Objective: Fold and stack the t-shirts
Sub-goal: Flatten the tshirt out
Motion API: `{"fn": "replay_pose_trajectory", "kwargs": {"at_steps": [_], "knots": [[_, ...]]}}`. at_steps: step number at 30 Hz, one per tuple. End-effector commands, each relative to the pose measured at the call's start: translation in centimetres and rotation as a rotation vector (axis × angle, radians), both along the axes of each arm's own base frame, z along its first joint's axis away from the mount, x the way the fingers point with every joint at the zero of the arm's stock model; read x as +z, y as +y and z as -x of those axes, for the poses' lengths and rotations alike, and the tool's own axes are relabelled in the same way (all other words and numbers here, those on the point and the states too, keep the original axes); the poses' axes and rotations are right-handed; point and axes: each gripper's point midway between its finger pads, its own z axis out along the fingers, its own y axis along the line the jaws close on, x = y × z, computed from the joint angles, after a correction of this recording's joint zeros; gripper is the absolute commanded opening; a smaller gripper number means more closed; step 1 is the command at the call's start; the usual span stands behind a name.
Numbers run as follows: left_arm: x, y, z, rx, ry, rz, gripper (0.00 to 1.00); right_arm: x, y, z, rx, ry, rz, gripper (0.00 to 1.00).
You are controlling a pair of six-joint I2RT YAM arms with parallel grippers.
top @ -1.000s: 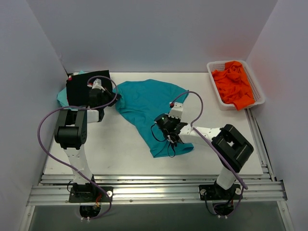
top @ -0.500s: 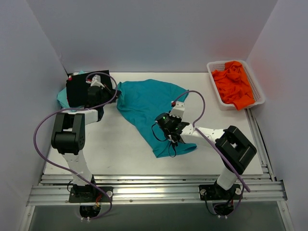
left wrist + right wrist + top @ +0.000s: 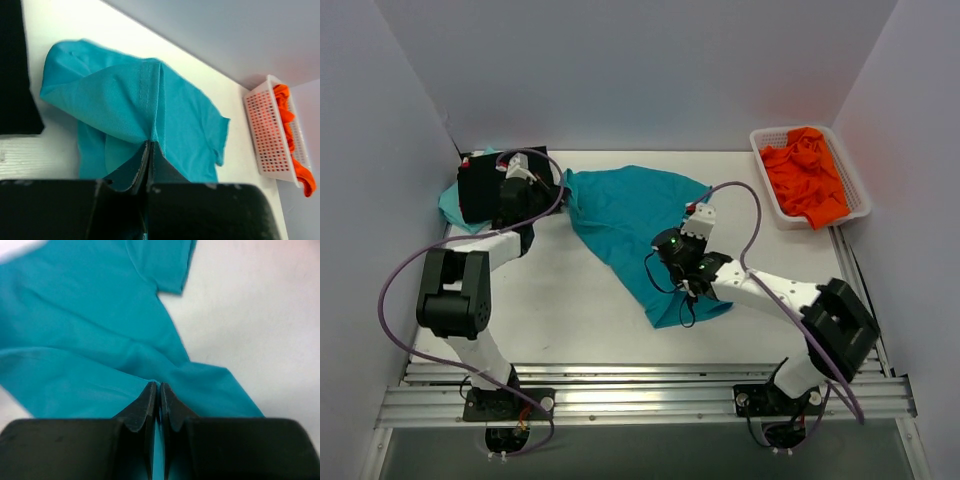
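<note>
Right gripper (image 3: 688, 283): nearest the arm bases, low over the near end of the teal t-shirt (image 3: 630, 220). In the right wrist view its fingers (image 3: 149, 402) are pressed together with a thin fold of teal cloth pinched between them; the shirt spreads away from the tips, up and to the left.
Teal t-shirt, position: mid-table (image 3: 560, 300), spread between the two grippers, each holding one end of it.
Teal t-shirt, axis: long axis runs diagonally, from the near end by the right gripper up to the far-left end at the left gripper (image 3: 542, 192). One short sleeve juts out on the far-right edge.
Left gripper: at the far-left end of the shirt. In the left wrist view its fingers (image 3: 141, 167) are closed with almost no gap, clamping a hemmed edge of the teal cloth; a stitched ridge rises straight away from the tips and the fabric fans out to both sides.
Black t-shirt (image 3: 480, 185): far-left corner, lying flat on top of another teal t-shirt (image 3: 450, 205) that pokes out at its left edge; just beside the left gripper.
White mesh basket (image 3: 850, 175): far-right corner, well apart from both grippers.
Orange t-shirts (image 3: 805, 170): bunched in the basket, one corner draped over its near rim.
</note>
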Motion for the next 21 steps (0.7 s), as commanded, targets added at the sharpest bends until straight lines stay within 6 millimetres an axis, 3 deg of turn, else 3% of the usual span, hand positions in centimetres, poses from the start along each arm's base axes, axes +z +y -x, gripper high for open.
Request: {"fn": "replay_pose_trajectory", "kwargs": {"at_steps": [1, 2, 3, 4, 5, 6, 8, 9, 11, 12, 13, 15, 17, 18, 21], "knots": [[9.2, -1.1, 2.1, -0.003, -0.194, -0.052, 0.02, 12.1, -1.6, -0.1, -0.065, -0.233, -0.08, 0.0], [12.3, -1.1, 3.7, -0.001, -0.241, -0.056, 0.02, 14.2, -1.7, 0.4, -0.065, -0.271, -0.1, 0.0], [13.8, -1.1, 4.6, 0.003, -0.266, -0.063, 0.02, 17.6, -3.1, 1.4, -0.081, -0.322, -0.111, 0.0], [15.0, -1.2, 5.6, 0.014, -0.288, -0.085, 0.02, 19.4, -3.6, 2.1, -0.082, -0.352, -0.124, 0.0], [18.2, -0.8, 7.9, 0.025, -0.339, -0.088, 0.02, 21.2, -3.8, 3.0, -0.067, -0.382, -0.143, 0.0], [20.0, -0.6, 9.2, 0.033, -0.372, -0.095, 0.02, 24.0, -4.7, 4.4, -0.025, -0.422, -0.143, 0.0], [23.4, -0.1, 11.9, 0.063, -0.437, -0.118, 0.02, 28.1, -4.8, 6.2, 0.078, -0.497, -0.182, 0.0], [26.1, 0.4, 14.8, 0.071, -0.482, -0.117, 0.02, 30.7, -5.7, 8.1, 0.133, -0.548, -0.229, 0.0], [29.1, 1.0, 17.8, 0.077, -0.542, -0.126, 0.02, 34.2, -6.8, 10.3, 0.225, -0.614, -0.277, 0.0], [32.1, 1.5, 20.9, 0.08, -0.604, -0.108, 0.02, 36.3, -8.7, 12.0, 0.246, -0.67, -0.337, 0.0], [33.2, 1.6, 22.3, 0.075, -0.632, -0.109, 0.02, 37.5, -9.0, 13.2, 0.31, -0.702, -0.356, 0.0], [37.0, 2.4, 26.8, 0.063, -0.724, -0.086, 0.02, 40.4, -11.8, 15.9, 0.351, -0.8, -0.432, 0.0], [39.0, 2.8, 30.2, 0.034, -0.787, -0.079, 0.02, 42.5, -13.2, 17.7, 0.399, -0.873, -0.456, 0.0], [40.8, 3.0, 32.0, 0.021, -0.838, -0.067, 0.02, 43.2, -14.0, 18.4, 0.401, -0.899, -0.466, 0.0], [43.6, 3.6, 34.8, 0.017, -0.924, -0.051, 0.02, 45.0, -15.1, 18.6, 0.372, -0.941, -0.433, 0.0]]}}
